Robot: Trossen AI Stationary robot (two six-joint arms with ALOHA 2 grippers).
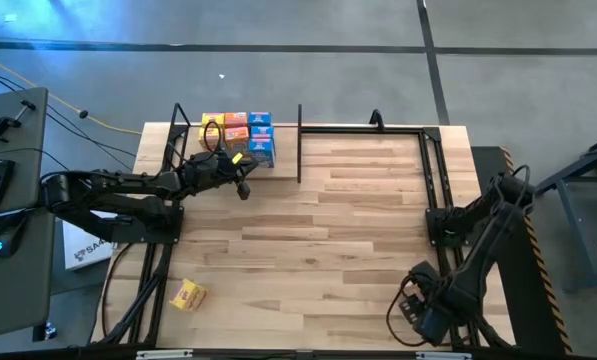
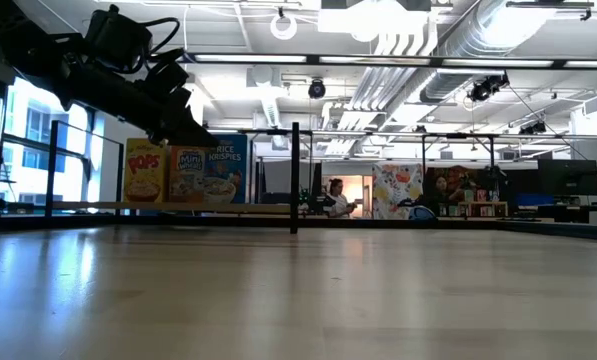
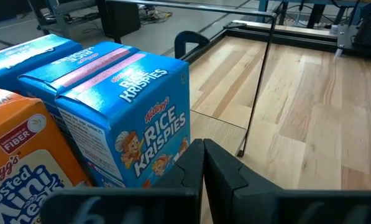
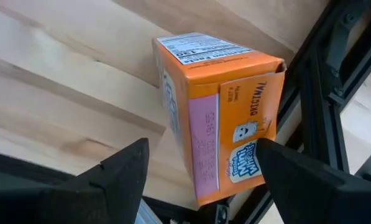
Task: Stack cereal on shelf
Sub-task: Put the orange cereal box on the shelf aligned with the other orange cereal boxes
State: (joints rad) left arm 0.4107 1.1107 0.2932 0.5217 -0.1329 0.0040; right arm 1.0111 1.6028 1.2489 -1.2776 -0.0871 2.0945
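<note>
The left gripper, fingers pressed together and gripping nothing, is hovering just beside the cereal boxes standing on the shelf. Well apart from the shelf, the right gripper is straddling an orange box with fingers spread.

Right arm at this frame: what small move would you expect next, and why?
Probably close the right gripper on the orange cereal box. Its fingers stand open to either side of the box, which lies at the table's near right edge, away from the boxes on the shelf. The left gripper, shut, waits by those boxes.
</note>
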